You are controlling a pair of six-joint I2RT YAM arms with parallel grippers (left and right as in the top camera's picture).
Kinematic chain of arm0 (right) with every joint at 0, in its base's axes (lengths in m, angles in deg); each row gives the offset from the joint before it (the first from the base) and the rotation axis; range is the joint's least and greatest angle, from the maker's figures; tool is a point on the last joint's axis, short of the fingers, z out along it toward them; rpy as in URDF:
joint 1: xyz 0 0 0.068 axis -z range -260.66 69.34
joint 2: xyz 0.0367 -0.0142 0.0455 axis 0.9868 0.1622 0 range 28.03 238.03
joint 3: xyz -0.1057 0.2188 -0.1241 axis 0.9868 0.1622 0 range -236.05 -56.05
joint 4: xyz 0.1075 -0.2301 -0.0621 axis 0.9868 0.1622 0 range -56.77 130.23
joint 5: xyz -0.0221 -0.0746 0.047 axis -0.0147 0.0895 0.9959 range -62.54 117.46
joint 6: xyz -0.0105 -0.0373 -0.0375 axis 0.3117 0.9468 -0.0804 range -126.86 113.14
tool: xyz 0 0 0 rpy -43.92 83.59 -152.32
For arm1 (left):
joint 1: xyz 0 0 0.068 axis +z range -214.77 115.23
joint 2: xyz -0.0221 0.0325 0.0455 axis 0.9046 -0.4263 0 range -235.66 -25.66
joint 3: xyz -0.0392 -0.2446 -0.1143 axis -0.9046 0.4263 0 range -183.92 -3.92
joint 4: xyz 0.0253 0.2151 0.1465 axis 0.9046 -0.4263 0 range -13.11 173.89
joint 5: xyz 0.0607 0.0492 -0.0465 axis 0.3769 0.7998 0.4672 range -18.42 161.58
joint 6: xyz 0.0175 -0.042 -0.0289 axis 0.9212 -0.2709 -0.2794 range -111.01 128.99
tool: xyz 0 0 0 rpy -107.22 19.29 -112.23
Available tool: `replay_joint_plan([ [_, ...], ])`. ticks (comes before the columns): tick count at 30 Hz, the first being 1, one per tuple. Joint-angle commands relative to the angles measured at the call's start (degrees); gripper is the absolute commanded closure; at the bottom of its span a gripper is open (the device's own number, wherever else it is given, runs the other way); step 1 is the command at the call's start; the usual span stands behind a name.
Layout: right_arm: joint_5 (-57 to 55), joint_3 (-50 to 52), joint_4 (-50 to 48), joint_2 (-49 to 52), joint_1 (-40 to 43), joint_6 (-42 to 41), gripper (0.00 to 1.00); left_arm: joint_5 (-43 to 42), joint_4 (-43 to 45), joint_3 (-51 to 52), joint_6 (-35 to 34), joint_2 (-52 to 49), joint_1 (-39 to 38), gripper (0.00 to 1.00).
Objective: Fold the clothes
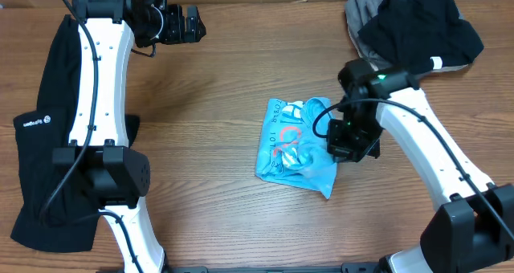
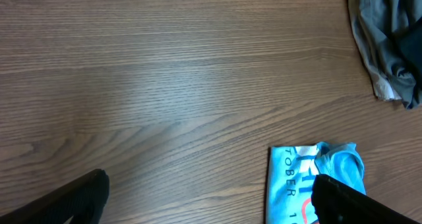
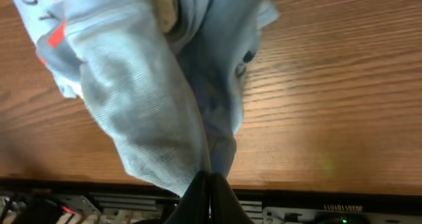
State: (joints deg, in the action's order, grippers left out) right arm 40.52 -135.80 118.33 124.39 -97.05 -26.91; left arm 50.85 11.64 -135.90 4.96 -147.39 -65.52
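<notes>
The light blue T-shirt (image 1: 291,148) with dark blue and red lettering lies bunched in the middle of the table. My right gripper (image 1: 344,147) sits at its right edge, shut on a fold of the blue cloth. In the right wrist view the T-shirt (image 3: 148,79) hangs from the closed right gripper (image 3: 210,186), lifted a little off the wood. My left gripper (image 1: 191,24) is at the back left, open and empty. In its wrist view the T-shirt (image 2: 293,178) shows beside the right fingertip (image 2: 346,201), and the left gripper (image 2: 211,207) holds nothing.
A long black garment (image 1: 40,144) with a small white logo lies along the left edge under my left arm. A pile of black and grey clothes (image 1: 414,24) sits at the back right corner, with the grey garment (image 2: 389,39) also in the left wrist view.
</notes>
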Motion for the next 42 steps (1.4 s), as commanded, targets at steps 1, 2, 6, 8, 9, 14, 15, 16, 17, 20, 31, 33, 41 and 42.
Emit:
replay_joint_plan([
  [1,0.33,3.41,-0.81,-0.24,-0.37,-1.55,0.96,0.39,0.04,-0.87,1.33,1.09,0.0,0.0],
  [2,0.79,4.63,-1.11,-0.24,-0.44,-2.1,0.96,0.42,0.04,-0.87,1.33,1.09,0.0,0.0],
  [6,3.08,10.88,-2.51,-0.24,-0.42,-3.45,0.96,0.42,0.07,-0.87,1.55,1.09,0.0,0.0],
  [8,2.99,14.45,-2.97,-0.24,-0.42,-5.57,0.96,0.39,0.07,-0.87,2.01,1.09,0.0,0.0],
  [9,3.06,15.54,-3.43,-0.26,-0.42,-5.95,0.96,0.39,0.07,-0.87,2.27,1.09,0.0,0.0],
  [14,2.82,16.7,-3.76,-0.55,-0.42,-7.78,0.96,0.42,0.07,-0.87,2.38,1.09,0.0,0.0],
  [15,2.86,16.7,-3.74,-0.81,-0.42,-8.04,0.96,0.42,0.09,-0.87,2.38,1.09,0.0,0.0],
  [16,2.86,16.7,-3.54,-1.22,-0.42,-8.13,0.96,0.42,0.09,-0.87,2.38,1.09,0.0,0.0],
  [17,2.86,16.7,-3.21,-1.66,-0.42,-8.13,0.96,0.42,0.09,-0.87,2.4,1.09,0.0,0.0],
  [20,3.08,16.7,-0.92,-3.48,-0.44,-8.63,0.96,0.66,0.13,-0.87,2.82,1.09,0.02,0.0],
  [31,3.13,16.74,3.74,-8.22,-3.1,-12.61,0.71,1.31,0.31,-0.87,2.82,1.09,0.0,0.0],
  [33,3.19,16.76,3.74,-8.22,-3.65,-13.0,0.52,1.68,0.31,-0.87,2.82,1.09,0.0,0.0],
  [41,-6.49,12.2,-8.9,-10.8,-5.11,-12.55,0.67,1.86,0.55,-0.87,4.31,1.09,0.02,0.0],
  [42,-7.56,10.75,-11.72,-10.82,-5.42,-10.25,0.65,1.86,0.72,-0.87,4.28,1.09,0.02,0.0],
])
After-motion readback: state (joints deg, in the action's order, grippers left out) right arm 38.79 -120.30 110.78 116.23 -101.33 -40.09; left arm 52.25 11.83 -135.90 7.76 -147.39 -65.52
